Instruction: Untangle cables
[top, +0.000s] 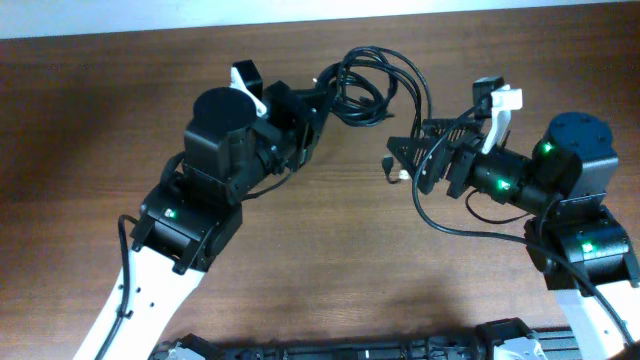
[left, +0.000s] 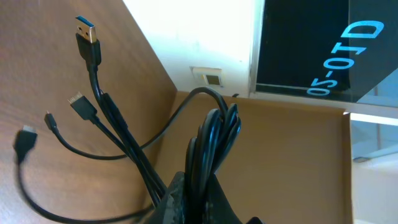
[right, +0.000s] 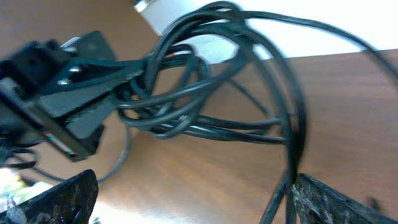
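Note:
The cables (top: 365, 85) are a tangle of thin black cords held above the table's far middle. My left gripper (top: 318, 103) is shut on the bundle; in the left wrist view the cords (left: 214, 137) run up out of its jaws (left: 208, 196). Several plug ends hang to the left there, one a blue-tipped USB plug (left: 87, 31). My right gripper (top: 405, 160) is open, right of the bundle. In the right wrist view its fingers (right: 199, 208) are wide apart, and cable strands (right: 289, 143) drop past the inside of the right finger. The looped tangle (right: 180, 93) hangs from my left gripper (right: 74, 106).
The brown wooden table (top: 100, 110) lies under both arms. A long black cord (top: 440, 225) loops down from the right gripper toward the right arm's base. A white wall and a dark screen (left: 305, 43) stand beyond the table's far edge.

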